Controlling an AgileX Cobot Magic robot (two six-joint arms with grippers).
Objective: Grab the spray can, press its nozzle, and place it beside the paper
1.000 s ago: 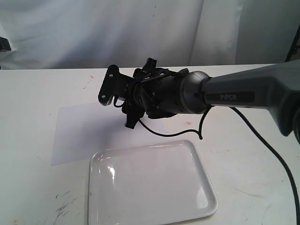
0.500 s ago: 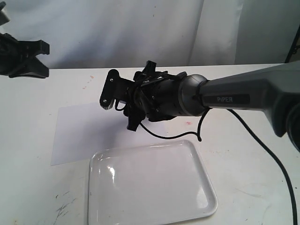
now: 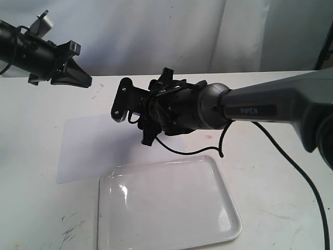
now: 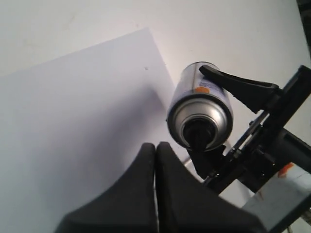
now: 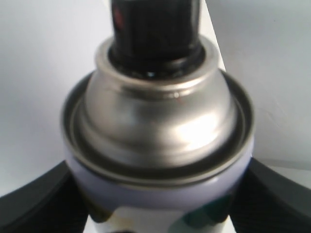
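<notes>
Okay, right fingers (image 5: 34, 199) clamped both sides of the spray can (image 5: 160, 126), its black nozzle (image 5: 155, 29) sticking out past them. Left fingers (image 4: 141, 194) were pressed together, empty, still well short of the nozzle and higher up, not touching. Paper (image 4: 73, 121) lay below both on the worktop (image 3: 31, 120), white tray (image 3: 171, 208) at its edge.

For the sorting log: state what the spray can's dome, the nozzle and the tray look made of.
The spray can has a bare metal dome, probably steel or aluminium: silvery sheen, bright highlights, rolled rim. The nozzle looks like black plastic, fairly glossy. The tray is likely moulded plastic: glossy white, with a glare patch and a rounded raised rim.
</notes>
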